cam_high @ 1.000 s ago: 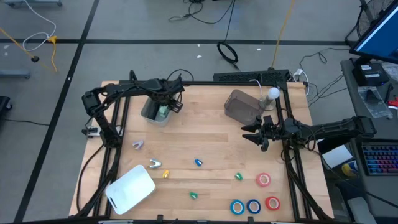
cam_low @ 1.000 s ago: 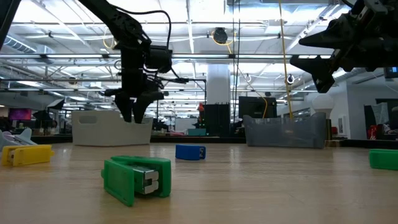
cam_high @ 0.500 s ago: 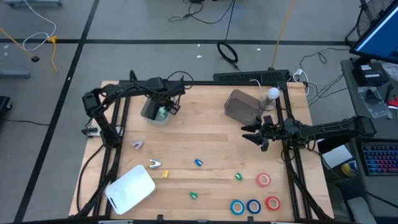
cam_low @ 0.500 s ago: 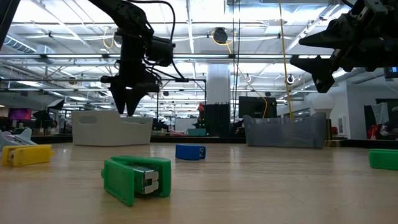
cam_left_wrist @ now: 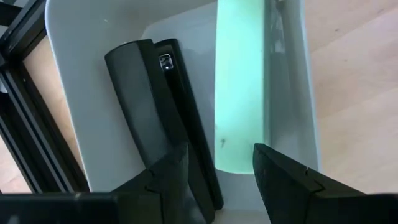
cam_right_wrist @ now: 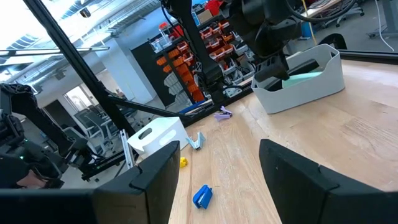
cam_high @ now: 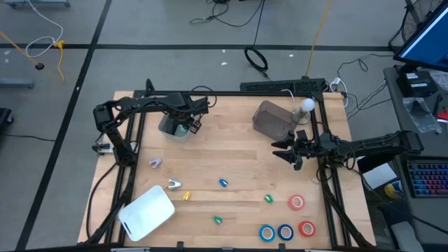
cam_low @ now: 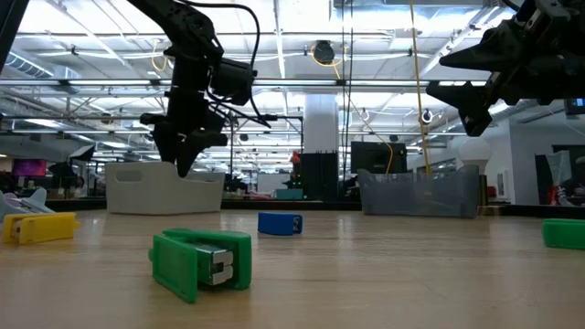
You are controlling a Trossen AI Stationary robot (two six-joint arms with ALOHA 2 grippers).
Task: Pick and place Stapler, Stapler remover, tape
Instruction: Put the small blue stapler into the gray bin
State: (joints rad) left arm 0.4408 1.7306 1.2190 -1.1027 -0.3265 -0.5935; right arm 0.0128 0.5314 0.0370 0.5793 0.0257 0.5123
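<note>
- Your left gripper (cam_high: 190,127) hangs over the white bin (cam_high: 170,130) at the worktop's (cam_high: 231,157) far left; its fingers (cam_left_wrist: 166,180) stand apart, holding nothing.
- Inside that bin you see a black stapler (cam_left_wrist: 149,112) and a pale green stapler (cam_left_wrist: 239,87) lying side by side.
- In front of the bin, going rightward across the worktop: a lilac remover (cam_high: 155,162), a pale grey remover, a yellow stapler (cam_high: 186,196), a green stapler (cam_high: 218,220) and a blue stapler (cam_high: 223,183).
- Your right gripper (cam_high: 283,152) hovers beside the grey bin (cam_high: 271,119), its fingers apart and empty.
- The tape rolls lie at the near right corner: two red (cam_high: 297,202) (cam_high: 306,228), two blue (cam_high: 267,233) (cam_high: 285,232).
</note>
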